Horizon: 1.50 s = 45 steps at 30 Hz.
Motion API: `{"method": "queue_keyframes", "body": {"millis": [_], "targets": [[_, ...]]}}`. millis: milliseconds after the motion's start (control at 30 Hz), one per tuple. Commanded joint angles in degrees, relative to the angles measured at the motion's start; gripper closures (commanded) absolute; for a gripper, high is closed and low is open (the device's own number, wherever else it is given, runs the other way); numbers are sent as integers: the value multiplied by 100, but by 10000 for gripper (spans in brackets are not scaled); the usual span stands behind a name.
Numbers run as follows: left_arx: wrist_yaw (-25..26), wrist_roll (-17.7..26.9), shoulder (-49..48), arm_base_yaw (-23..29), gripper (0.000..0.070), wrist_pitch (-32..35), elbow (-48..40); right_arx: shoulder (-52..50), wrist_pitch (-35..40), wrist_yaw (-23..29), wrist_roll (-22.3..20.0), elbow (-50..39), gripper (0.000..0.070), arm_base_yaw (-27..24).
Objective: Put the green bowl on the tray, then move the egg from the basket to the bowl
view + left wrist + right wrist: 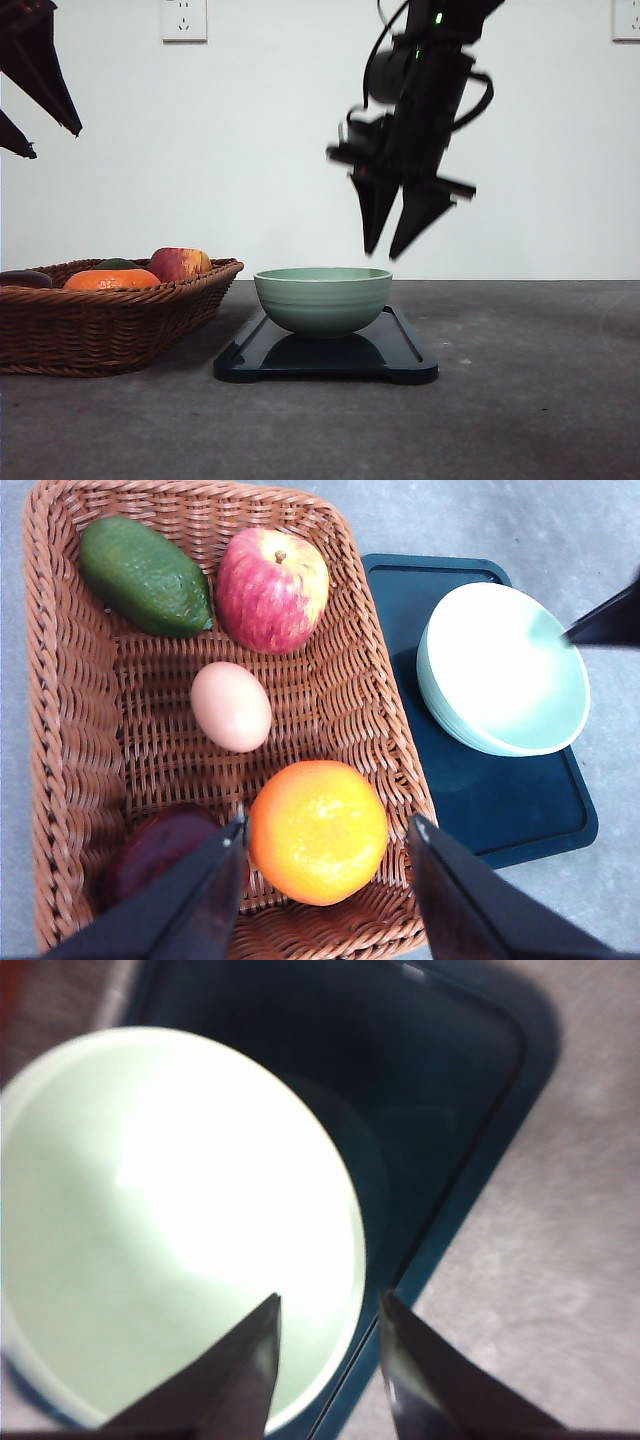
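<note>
The green bowl [322, 298] sits upright in the middle of the tray [410, 362], set back from the front edge of the scene, so the 1st half of the job looks done; the bowl is empty and waiting. Just above and behind it hangs the right gripper [395, 245], its 2 fingers parted and holding nothing, tips clear of the rim. In its own wrist view those fingers straddle the bowl's edge from above without touching it, which reads as a release of the rim grip rather than a fresh grab.

To the left, the basket [100, 330] stands just beside the tray. In the left wrist view the egg [231, 706] lies near the basket's middle, loose on the weave. The left gripper [325, 830] hovers well above it, fingers spread wide and empty, lined up over the orange [318, 830] rather than the egg.

Crowding is the likely trouble. The orange lies close on 1 side of the egg, the apple [272, 589] on the other, with a green avocado [146, 576] in the far corner and a dark purple fruit [160, 850] near the left finger. A descent probably needs shifting toward the egg first, then a gentle close, as the shell is smooth and fragile.
</note>
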Motion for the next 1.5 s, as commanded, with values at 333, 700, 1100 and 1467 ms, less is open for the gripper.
{"method": "queue_keyframes", "body": {"millis": [333, 700, 1100, 1467], "targets": [[11, 74, 48, -11, 390, -8, 140, -1548, 1802, -90, -33, -1795, 509, 46], [11, 74, 48, -11, 390, -4, 140, -3518, 3584, -199, -117, -4923, 509, 40], [11, 52, 48, -11, 390, -32, 140, -5967, 3837, -37, -194, -7188, 509, -4], [-21, -353, 237, -81, 384, -89, 379, -7622, 2950, 564, 64, -7679, 509, -4]]}}
